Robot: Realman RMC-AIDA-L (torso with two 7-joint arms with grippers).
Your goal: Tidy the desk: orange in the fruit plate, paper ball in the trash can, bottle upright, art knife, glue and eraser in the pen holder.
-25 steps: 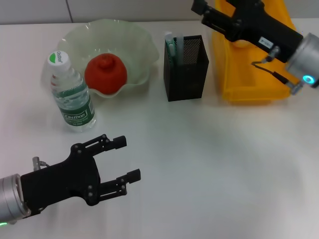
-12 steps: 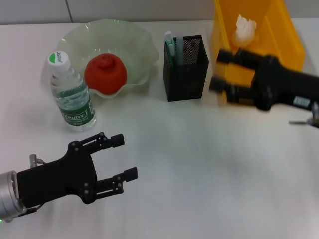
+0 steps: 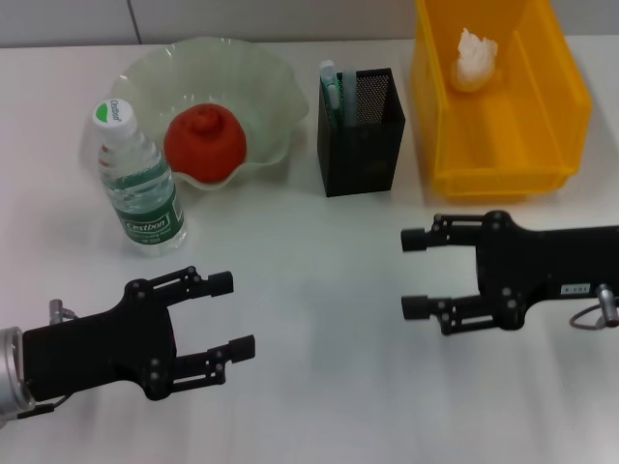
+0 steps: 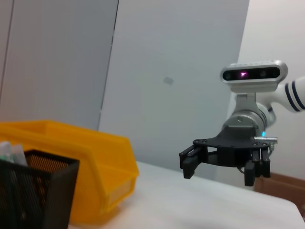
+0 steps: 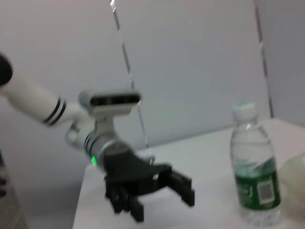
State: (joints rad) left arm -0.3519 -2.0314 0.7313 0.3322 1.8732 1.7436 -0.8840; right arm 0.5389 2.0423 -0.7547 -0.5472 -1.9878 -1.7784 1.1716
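Note:
The orange (image 3: 204,145) lies in the pale-green fruit plate (image 3: 251,72) at the back left. Beside it the bottle (image 3: 139,184) (image 5: 252,191) stands upright. The white paper ball (image 3: 474,56) rests inside the yellow trash can (image 3: 556,116) (image 4: 90,167). The black mesh pen holder (image 3: 363,130) (image 4: 33,195) holds the mint-green art knife (image 3: 331,92). The glue and eraser are hidden. My left gripper (image 3: 227,314) (image 5: 157,193) hovers open over the near left table. My right gripper (image 3: 411,273) (image 4: 219,167) is open and empty, in front of the trash can.
A white tabletop (image 3: 319,290) spreads between the two grippers. A pale wall stands behind the desk in both wrist views.
My right gripper has drawn back from over the trash can toward the near right, leaving the paper ball inside the bin. The left gripper drifted slightly to the left.

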